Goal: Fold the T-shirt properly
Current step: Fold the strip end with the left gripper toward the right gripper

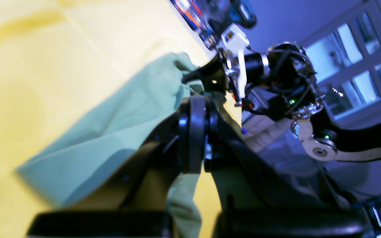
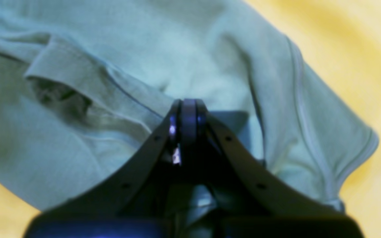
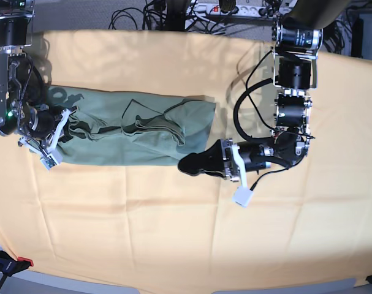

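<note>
Both grippers are shut above the T-shirt [image 3: 136, 128] ends.

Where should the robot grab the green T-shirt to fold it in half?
Probably at its two short ends, each arm coming from its own side. The T-shirt lies as a long band, and the left gripper and right gripper are shut above those ends.

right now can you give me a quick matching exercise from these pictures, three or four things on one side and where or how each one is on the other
Things:
1. T-shirt
2. yellow-orange cloth
3. left gripper
4. right gripper

Places or states:
A. shut above the shirt's end at the base view's left
B. spread under everything
C. shut above the shirt's lower corner near the middle
D. lying in a long green band, wrinkled

Pairs: 1-D, 2-B, 3-C, 4-A
</note>
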Controlling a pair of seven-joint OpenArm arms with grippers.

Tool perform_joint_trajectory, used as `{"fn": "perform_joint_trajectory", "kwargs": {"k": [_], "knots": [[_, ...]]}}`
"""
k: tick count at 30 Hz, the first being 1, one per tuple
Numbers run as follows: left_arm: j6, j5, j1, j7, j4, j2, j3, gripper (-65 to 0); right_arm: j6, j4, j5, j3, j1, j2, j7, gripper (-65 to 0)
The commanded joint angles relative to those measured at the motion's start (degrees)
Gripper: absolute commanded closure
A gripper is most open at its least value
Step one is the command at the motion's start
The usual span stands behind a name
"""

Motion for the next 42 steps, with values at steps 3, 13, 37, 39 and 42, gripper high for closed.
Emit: {"fn": "perform_joint_trajectory", "kwargs": {"k": [3, 13, 37, 39, 42], "knots": [[-0.5, -1.7, -1.6, -1.1, 0.9, -2.1, -1.6, 0.0, -0.2, 0.7, 0.6, 0.3, 3.1, 0.9, 0.9, 0.0], [-0.5, -3.6, -1.4, 3.3, 0.9, -3.1, 1.2, 0.0, -0.2, 0.7, 0.6, 0.3, 4.7, 0.9, 0.9, 0.0], [-0.5, 0.9, -1.4, 1.7, 0.9, 1.3, 15.7, 0.0, -0.8, 0.7, 0.6, 0.3, 4.7, 0.9, 0.9, 0.0], [-0.5, -3.6, -1.4, 5.4, 0.9, 1.6, 15.7, 0.0, -0.8, 0.7, 0.6, 0.3, 4.7, 0.9, 0.9, 0.0], [-0.5, -3.6, -1.6, 6.9, 0.9, 1.6, 15.6, 0.0, -0.6, 0.7, 0.6, 0.3, 4.8, 0.9, 0.9, 0.0]]}}
